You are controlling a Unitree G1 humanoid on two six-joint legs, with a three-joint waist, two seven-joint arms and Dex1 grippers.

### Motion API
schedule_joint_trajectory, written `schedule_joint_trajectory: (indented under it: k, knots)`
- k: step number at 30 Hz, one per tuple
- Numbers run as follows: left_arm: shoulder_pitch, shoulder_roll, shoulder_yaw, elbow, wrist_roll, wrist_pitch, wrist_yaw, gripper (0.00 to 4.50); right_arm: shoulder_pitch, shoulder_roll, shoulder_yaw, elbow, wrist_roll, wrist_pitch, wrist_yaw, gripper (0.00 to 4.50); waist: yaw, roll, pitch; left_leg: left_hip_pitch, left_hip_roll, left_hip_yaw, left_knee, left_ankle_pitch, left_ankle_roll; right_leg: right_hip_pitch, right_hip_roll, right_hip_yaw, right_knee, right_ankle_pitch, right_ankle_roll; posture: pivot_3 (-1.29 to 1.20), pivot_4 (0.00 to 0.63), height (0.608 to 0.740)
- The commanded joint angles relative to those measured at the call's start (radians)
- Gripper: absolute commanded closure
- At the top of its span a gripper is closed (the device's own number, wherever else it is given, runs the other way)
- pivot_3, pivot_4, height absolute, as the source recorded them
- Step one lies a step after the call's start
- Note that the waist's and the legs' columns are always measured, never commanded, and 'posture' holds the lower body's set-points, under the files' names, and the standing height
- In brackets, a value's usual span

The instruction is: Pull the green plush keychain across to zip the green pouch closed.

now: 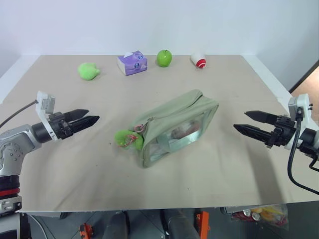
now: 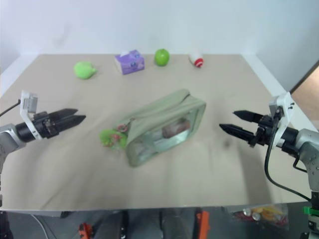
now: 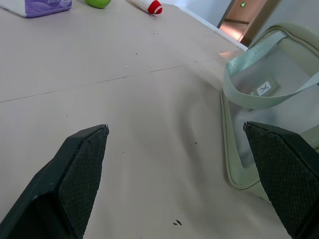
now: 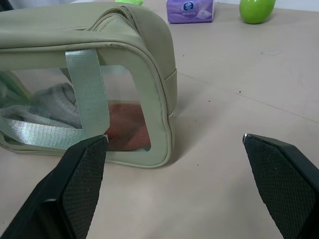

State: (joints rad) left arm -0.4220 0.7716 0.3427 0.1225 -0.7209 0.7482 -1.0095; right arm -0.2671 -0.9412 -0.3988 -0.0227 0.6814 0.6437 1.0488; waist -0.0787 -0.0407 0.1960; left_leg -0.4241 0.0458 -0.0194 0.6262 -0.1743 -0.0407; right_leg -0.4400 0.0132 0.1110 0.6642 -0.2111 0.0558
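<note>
The pale green pouch [image 1: 174, 127] lies mid-worktop, clear window facing front; the fuzzy green keychain [image 1: 127, 139] rests at its left end.

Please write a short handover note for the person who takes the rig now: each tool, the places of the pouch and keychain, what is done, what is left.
Left tool: open, holds nothing, left of the pouch.
Right tool: open, holds nothing, right of the pouch.
Green pouch: mid-table, lying aslant, clear window toward the robot.
Green plush keychain: on the table at the pouch's near-left end, tied to the zipper.
Done: nothing gripped yet.
Left: grasp the keychain, pull it along the zipper to close the pouch.
</note>
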Motion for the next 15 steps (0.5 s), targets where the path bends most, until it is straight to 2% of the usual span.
schedule_joint_trajectory:
  k: [1,5,9,12,15]
  knots:
    - [0.01,0.044,0.024,-0.054,-0.025,0.011,-0.034,0.01,-0.034,-0.028,-0.012,-0.023,0.001,-0.017,0.017,0.0,0.0,0.0,0.0,0.0,0.0,0.0,0.0,0.0,0.0,0.0,0.0,0.0,0.0,0.0,0.0,0.0,0.15,0.74]
    - [-0.05,0.1,0.036,-0.09,-0.08,0.048,-0.093,0.01,-0.161,-0.087,0.015,-0.039,0.019,-0.008,0.059,0.0,-0.007,0.001,0.002,0.0,0.0,0.002,0.001,0.0,0.0,-0.001,0.0,0.001,0.0,0.001,0.0,0.0,0.15,0.74]
    - [-0.147,0.122,-0.007,-0.138,-0.107,0.071,-0.121,0.01,-0.301,-0.132,0.076,-0.027,0.002,-0.026,0.119,0.0,-0.005,0.001,0.002,0.0,0.0,0.001,0.001,0.0,0.0,-0.001,0.0,-0.001,0.0,0.001,0.0,0.0,0.15,0.74]
    - [-0.235,0.116,-0.045,-0.181,-0.135,0.083,-0.148,0.01,-0.445,-0.135,0.158,-0.012,-0.019,-0.049,0.168,0.0,-0.004,0.001,0.001,0.001,0.0,0.001,0.001,0.0,0.0,0.0,0.0,-0.001,0.0,0.001,0.0,0.0,0.15,0.74]
    - [-0.298,0.111,-0.075,-0.191,-0.147,0.083,-0.174,0.01,-0.521,-0.117,0.242,-0.037,-0.032,-0.066,0.233,0.0,-0.003,0.001,0.002,-0.001,0.0,0.002,0.001,0.0,-0.001,-0.001,-0.001,0.0,0.0,0.0,-0.001,0.0,0.15,0.74]
